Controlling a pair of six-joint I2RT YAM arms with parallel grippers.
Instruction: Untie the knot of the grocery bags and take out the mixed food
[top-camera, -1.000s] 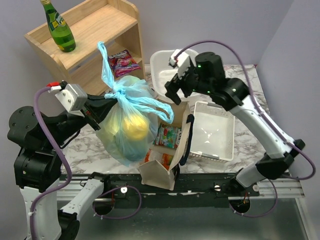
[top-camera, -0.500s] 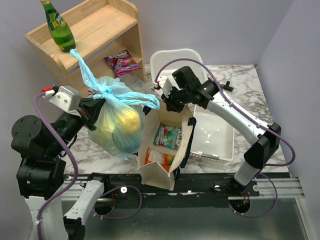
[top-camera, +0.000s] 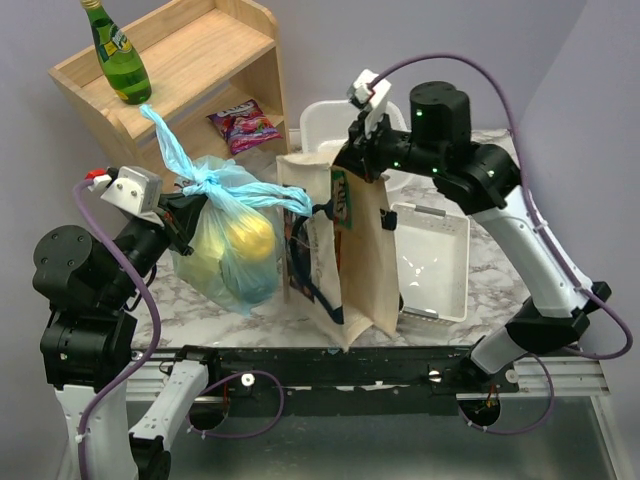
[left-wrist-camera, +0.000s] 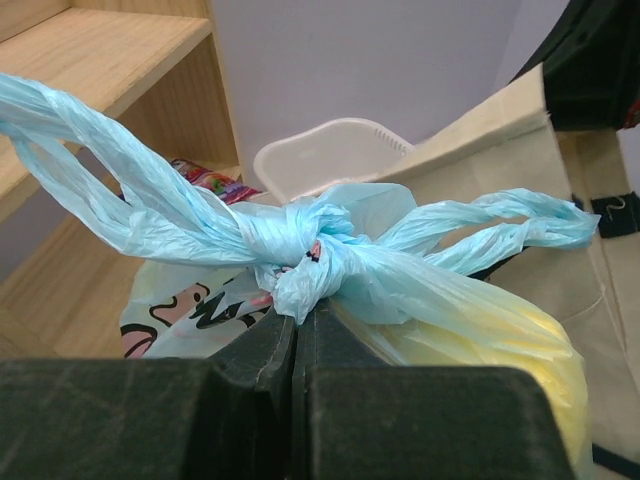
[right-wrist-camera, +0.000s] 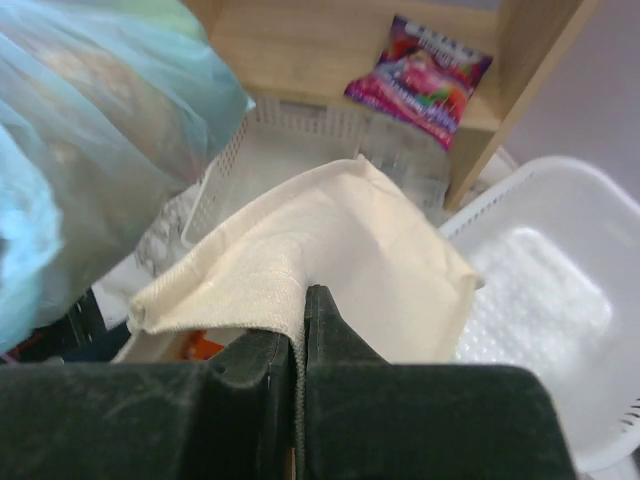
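Observation:
The light-blue grocery bag (top-camera: 235, 265) hangs at the left, its knot (top-camera: 205, 185) on top with one loop handle pointing up-left and the other right. My left gripper (top-camera: 183, 215) is shut on the bag's plastic just below the knot (left-wrist-camera: 300, 245); its closed tips (left-wrist-camera: 297, 318) pinch a blue fold. Yellow mixed food (top-camera: 245, 235) shows through the bag, also in the left wrist view (left-wrist-camera: 500, 340). My right gripper (top-camera: 345, 165) is shut on the top rim of the beige canvas tote (top-camera: 360, 260), which it holds upright; cloth (right-wrist-camera: 340, 240) is clamped between the jaws (right-wrist-camera: 303, 295).
A wooden shelf (top-camera: 190, 60) at the back left carries a green bottle (top-camera: 118, 55) and a purple snack packet (top-camera: 240, 125). A white tub (top-camera: 320, 125) stands behind the tote, and a white basket (top-camera: 430, 260) lies to its right on the marble table.
My right gripper came down open, shut on the tote's rim and lifted the tote upright. The left arm with the bag shifted slightly left and lower.

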